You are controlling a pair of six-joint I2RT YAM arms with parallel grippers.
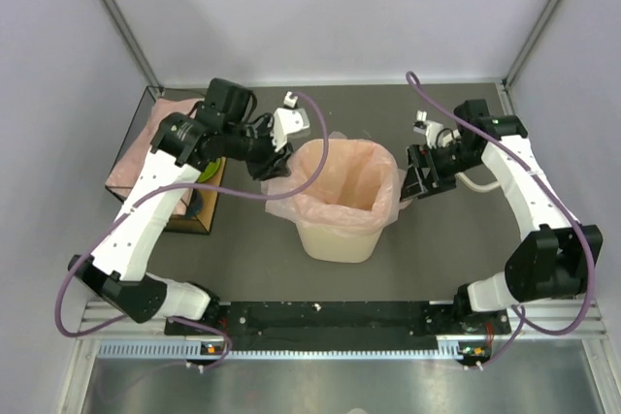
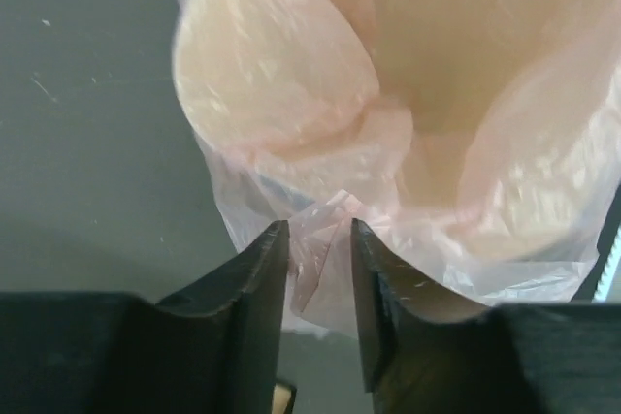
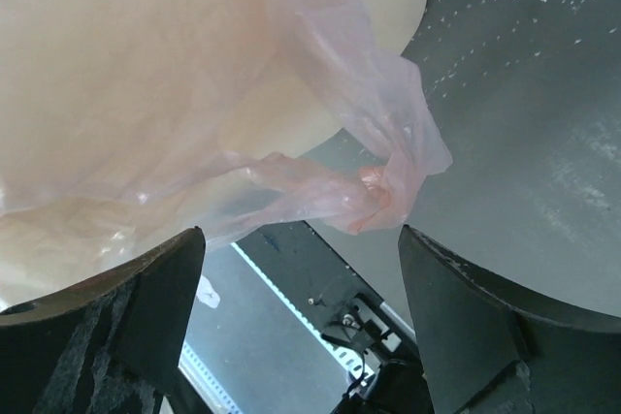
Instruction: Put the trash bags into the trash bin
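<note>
Lining is the step in hand, as I judge it: a translucent pale pink plastic film bag (image 1: 342, 174) sits opened inside the cream-beige rounded-square plastic bin (image 1: 335, 239), its mouth draped over the rim on all sides. The bin stands at the middle of the dark grey table (image 1: 291, 273), between the two arms.

The left gripper (image 2: 320, 230) is at the bin's left rim. Its jaws stand narrowly parted, and a crumpled fold of the bag's overhang lies in the gap between them. The gap looks wider than the film, so I take this as no firm pinch, though I cannot tell whether either tip brushes it.

The right gripper (image 3: 299, 232) is just beside the bin's right rim with its jaws spread wide. A twisted, bunched corner of the bag hangs down the outer wall there, in front of the opening and nearer the right-hand jaw, touching neither.

The next move probably calls for tidying the overhang: each arm would need to close on its own fold and draw it down evenly so the film hugs the rim. An uneven pull could drag the floppy bag out of the bin.

Near the table's left edge a dark wire-framed box (image 1: 199, 222) holds more pink film (image 1: 146, 143).
</note>
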